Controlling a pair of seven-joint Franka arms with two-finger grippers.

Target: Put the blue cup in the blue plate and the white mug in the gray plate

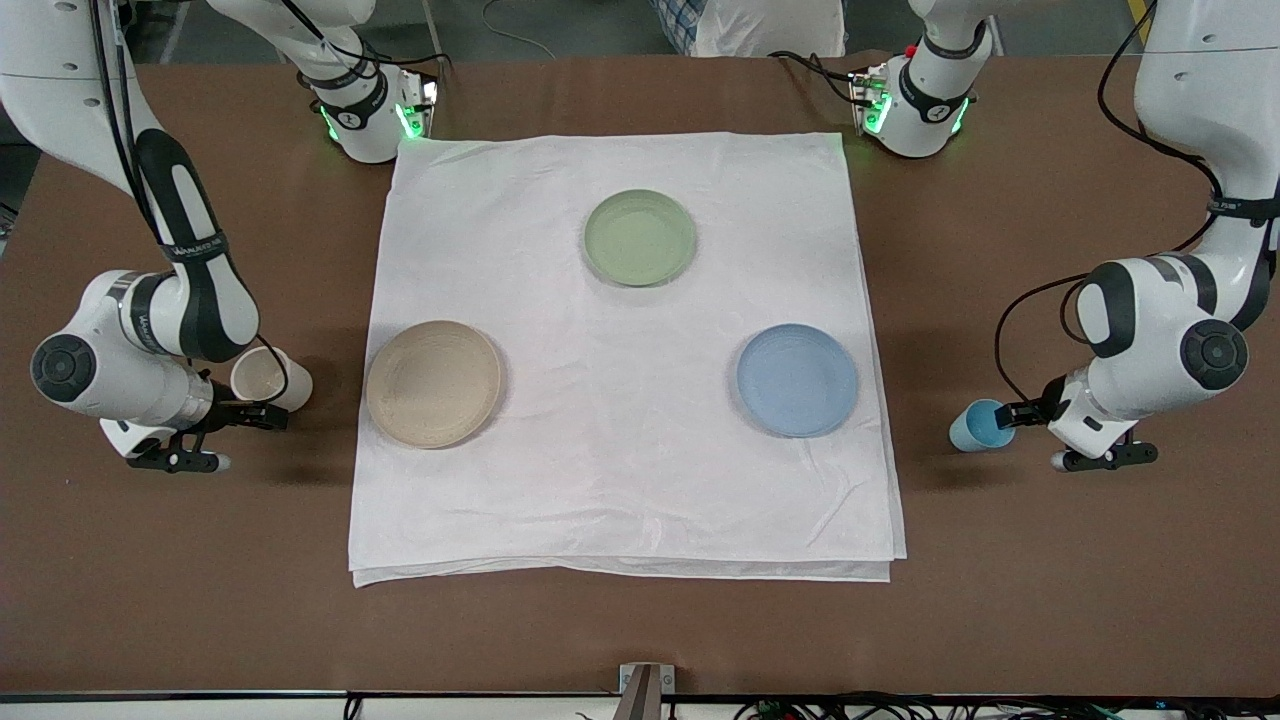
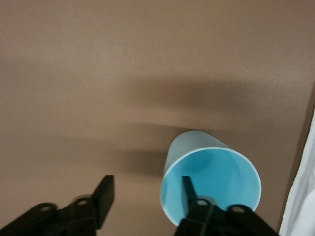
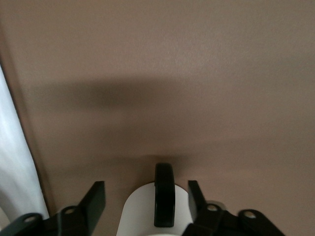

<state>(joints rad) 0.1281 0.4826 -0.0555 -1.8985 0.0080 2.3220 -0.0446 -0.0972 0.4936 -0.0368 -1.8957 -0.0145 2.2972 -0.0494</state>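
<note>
The blue cup (image 1: 980, 425) is on the bare brown table beside the cloth, toward the left arm's end, upright with its bright blue mouth toward my left gripper (image 1: 1015, 415). In the left wrist view my left gripper (image 2: 146, 191) is open, with one finger inside the cup (image 2: 211, 172) and the other outside it. The white mug (image 1: 270, 378) is on the bare table toward the right arm's end, standing upright. My right gripper (image 1: 262, 415) is open around it. The right wrist view shows the mug (image 3: 140, 209), with its dark handle, between the fingers of my right gripper (image 3: 146, 194). The blue plate (image 1: 797, 380) and the gray plate (image 1: 433, 383) lie empty on the cloth.
A white cloth (image 1: 620, 480) covers the middle of the brown table (image 1: 640, 620). A pale green plate (image 1: 640, 237) lies on it, nearer the robots' bases. The cloth's edge shows in the left wrist view (image 2: 305, 196) and in the right wrist view (image 3: 15, 162).
</note>
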